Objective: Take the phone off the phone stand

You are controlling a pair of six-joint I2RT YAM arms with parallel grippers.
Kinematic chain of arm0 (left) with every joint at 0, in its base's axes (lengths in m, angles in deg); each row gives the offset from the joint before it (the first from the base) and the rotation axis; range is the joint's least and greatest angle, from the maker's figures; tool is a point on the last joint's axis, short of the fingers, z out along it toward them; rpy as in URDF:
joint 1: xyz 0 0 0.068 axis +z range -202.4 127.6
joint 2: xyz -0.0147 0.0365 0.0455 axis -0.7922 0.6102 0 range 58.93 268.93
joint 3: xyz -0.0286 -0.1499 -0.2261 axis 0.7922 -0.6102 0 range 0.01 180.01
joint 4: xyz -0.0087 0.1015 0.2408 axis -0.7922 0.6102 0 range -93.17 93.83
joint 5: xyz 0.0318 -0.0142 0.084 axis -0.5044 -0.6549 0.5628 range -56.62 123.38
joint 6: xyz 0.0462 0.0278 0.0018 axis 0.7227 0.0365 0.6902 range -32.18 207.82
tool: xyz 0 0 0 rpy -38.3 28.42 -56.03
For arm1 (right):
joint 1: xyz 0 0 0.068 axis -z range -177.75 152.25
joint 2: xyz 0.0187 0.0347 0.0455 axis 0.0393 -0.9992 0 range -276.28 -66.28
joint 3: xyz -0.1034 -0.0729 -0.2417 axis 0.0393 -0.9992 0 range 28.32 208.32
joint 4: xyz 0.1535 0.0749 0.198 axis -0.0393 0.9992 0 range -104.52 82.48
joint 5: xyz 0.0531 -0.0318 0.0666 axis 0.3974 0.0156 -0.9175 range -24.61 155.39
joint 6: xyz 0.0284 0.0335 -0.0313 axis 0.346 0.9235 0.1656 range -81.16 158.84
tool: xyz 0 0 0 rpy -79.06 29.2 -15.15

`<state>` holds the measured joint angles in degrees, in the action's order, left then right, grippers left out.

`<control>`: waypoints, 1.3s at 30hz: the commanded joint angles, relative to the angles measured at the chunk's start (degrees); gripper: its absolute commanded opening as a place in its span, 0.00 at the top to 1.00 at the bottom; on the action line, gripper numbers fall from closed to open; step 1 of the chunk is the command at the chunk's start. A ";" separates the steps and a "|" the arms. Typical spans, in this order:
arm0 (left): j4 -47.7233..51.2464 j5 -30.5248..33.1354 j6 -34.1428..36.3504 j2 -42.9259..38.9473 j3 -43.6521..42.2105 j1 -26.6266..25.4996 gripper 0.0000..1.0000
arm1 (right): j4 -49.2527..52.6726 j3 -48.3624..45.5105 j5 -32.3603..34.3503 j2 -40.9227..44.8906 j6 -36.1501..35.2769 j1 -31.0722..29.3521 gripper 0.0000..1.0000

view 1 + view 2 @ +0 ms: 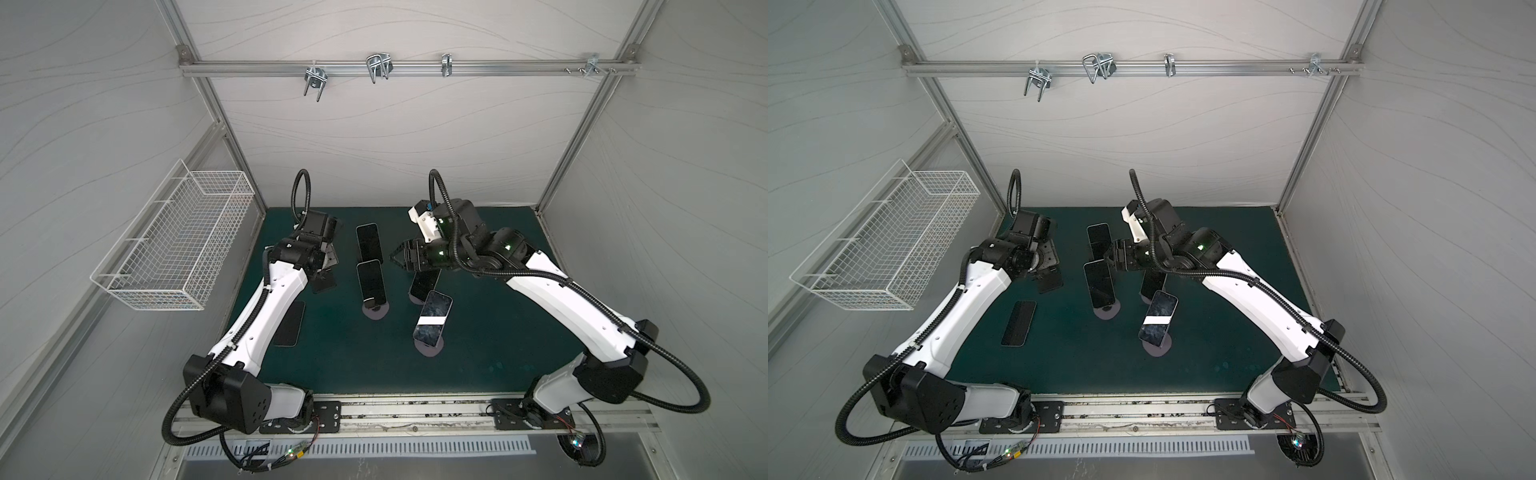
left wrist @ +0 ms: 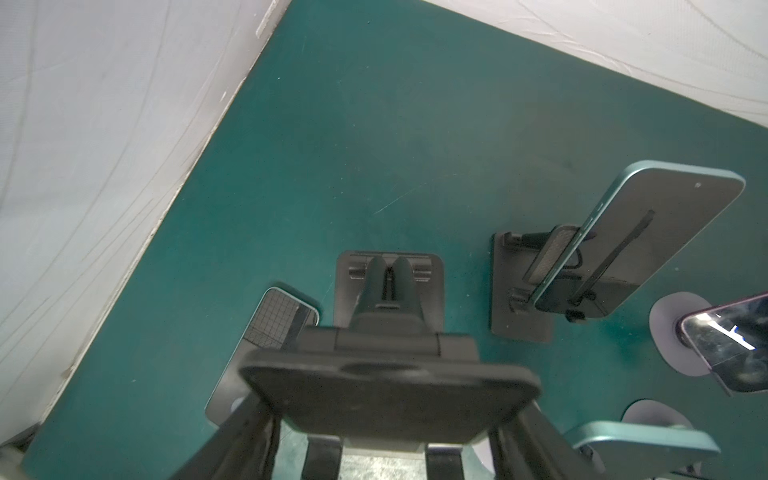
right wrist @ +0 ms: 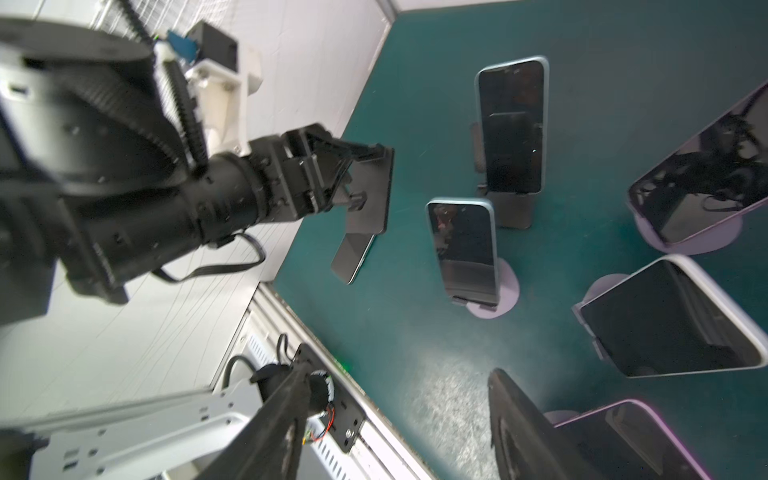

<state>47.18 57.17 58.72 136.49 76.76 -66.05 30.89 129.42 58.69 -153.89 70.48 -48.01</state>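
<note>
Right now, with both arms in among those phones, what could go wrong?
The left end effector grips an empty black stand; jerking it could knock the flat phone lying beside it. The right end effector hangs open close to the middle propped phone; a careless sweep might topple it.

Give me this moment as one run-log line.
left end effector: shut on black stand | right end effector: open, empty | loose phone: flat on mat | middle phone: on lilac stand
</note>
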 commanded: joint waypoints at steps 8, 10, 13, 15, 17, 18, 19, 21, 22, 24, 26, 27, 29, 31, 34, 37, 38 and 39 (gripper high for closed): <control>-16.22 -5.10 4.49 5.25 -3.21 2.92 0.54 | -3.15 -1.34 -1.22 2.50 -6.64 4.65 0.30; -17.23 -5.74 4.56 6.80 -3.06 3.01 0.54 | -3.74 -1.30 -2.39 2.97 -7.48 4.92 0.30; -19.50 -7.17 5.10 8.88 -3.06 3.01 0.54 | -3.79 -0.37 -3.23 3.61 -8.57 4.96 0.30; -20.88 -7.65 5.22 10.11 -3.05 2.95 0.54 | -4.02 -0.45 -3.05 3.98 -9.51 4.95 0.30; -21.71 -7.99 5.45 11.46 -2.67 3.03 0.54 | -4.02 -0.38 -2.33 4.03 -10.16 5.00 0.30; -22.07 -8.03 5.84 12.00 -2.66 2.99 0.55 | -4.01 -0.31 -2.24 4.11 -10.28 5.09 0.30; -22.54 -7.99 6.33 12.46 -2.66 3.06 0.55 | -4.14 -0.40 -2.19 4.12 -10.13 5.12 0.30; -23.73 -7.65 8.19 13.30 -2.98 3.10 0.55 | -4.44 -0.51 -2.23 4.25 -9.61 5.17 0.30; -24.21 -7.16 9.45 13.86 -3.05 3.15 0.55 | -4.62 -0.50 -2.25 4.30 -9.32 5.19 0.30; -24.53 -6.74 10.61 15.03 -3.02 3.57 0.55 | -4.86 -0.75 -2.15 4.61 -8.97 5.21 0.30; -25.33 -8.72 11.14 16.13 -3.00 4.15 0.55 | -5.53 -1.60 -1.95 5.14 -8.65 5.21 0.30; -26.02 -9.52 11.62 16.43 -3.30 4.24 0.55 | -5.61 -1.84 -1.81 5.35 -8.53 5.14 0.30; -27.34 -10.01 12.12 17.71 -3.63 4.23 0.56 | -5.21 -1.91 -1.40 5.66 -8.13 5.22 0.30; -27.74 -9.77 12.46 18.98 -3.36 4.24 0.56 | -4.52 -1.62 -1.33 6.03 -8.00 5.12 0.30; -29.29 -10.81 12.92 20.47 -3.48 4.25 0.56 | -3.46 -1.72 -0.57 6.71 -7.82 5.18 0.30; -30.67 -11.68 13.95 21.28 -3.42 4.22 0.56 | -2.63 -1.86 0.52 7.59 -7.82 5.20 0.30; -31.00 -12.17 14.52 21.49 -3.36 4.25 0.55 | -2.40 -2.08 1.05 7.95 -7.82 5.10 0.30; -31.35 -12.58 14.85 21.74 -3.36 4.24 0.55 | -2.41 -2.29 1.36 8.19 -7.75 5.14 0.30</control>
<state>20.75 45.96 71.35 157.78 72.84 -62.13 27.32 127.74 58.34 -147.93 62.57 -43.09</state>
